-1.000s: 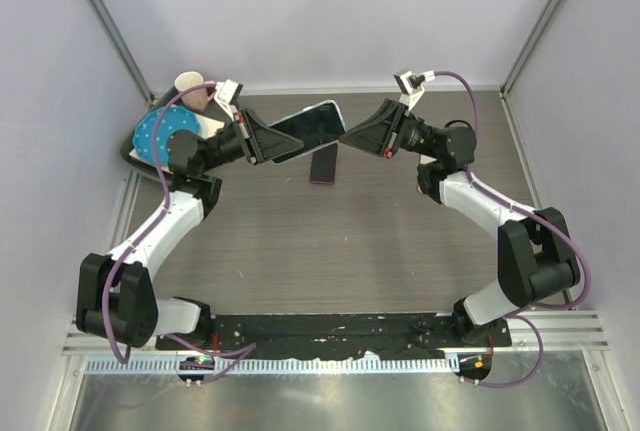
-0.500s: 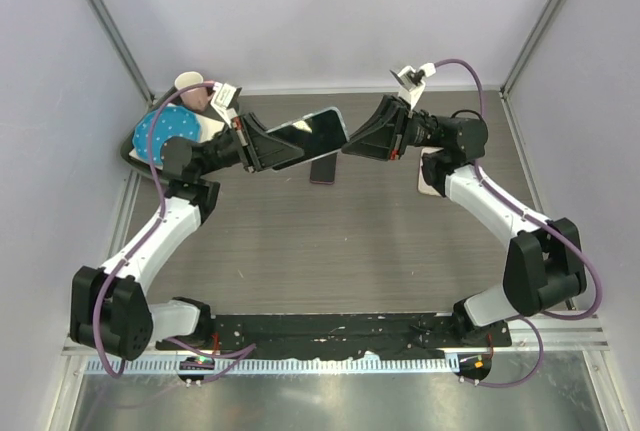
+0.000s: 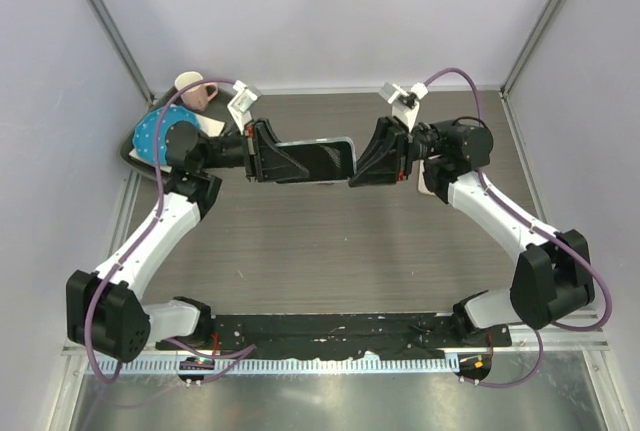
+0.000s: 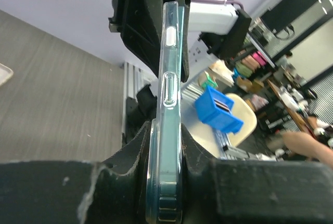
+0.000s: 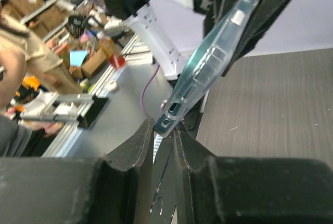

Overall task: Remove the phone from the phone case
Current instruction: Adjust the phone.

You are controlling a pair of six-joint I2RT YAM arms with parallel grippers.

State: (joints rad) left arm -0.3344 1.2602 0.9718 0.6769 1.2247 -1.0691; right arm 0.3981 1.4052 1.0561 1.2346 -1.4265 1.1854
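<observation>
The phone [image 3: 318,159], dark-screened and sitting in a clear phone case [image 4: 169,94], hangs level above the table between both arms. My left gripper [image 3: 275,161] is shut across its left end; in the left wrist view the case runs edge-on between the pads [image 4: 169,182]. My right gripper [image 3: 360,166] meets the opposite end. In the right wrist view the case's lower corner [image 5: 174,112] sits pinched between that gripper's [image 5: 165,129] nearly closed fingertips, against the right finger. The phone stays seated in the case.
A pink cup [image 3: 190,86] and a blue dotted disc [image 3: 158,133] lie at the table's back left corner. A pale flat object [image 3: 427,179] rests under the right forearm. Metal frame posts stand at both back corners.
Both arms have swung the phone from a tilt to level and brought it slightly nearer. The grips on both ends look unchanged.
</observation>
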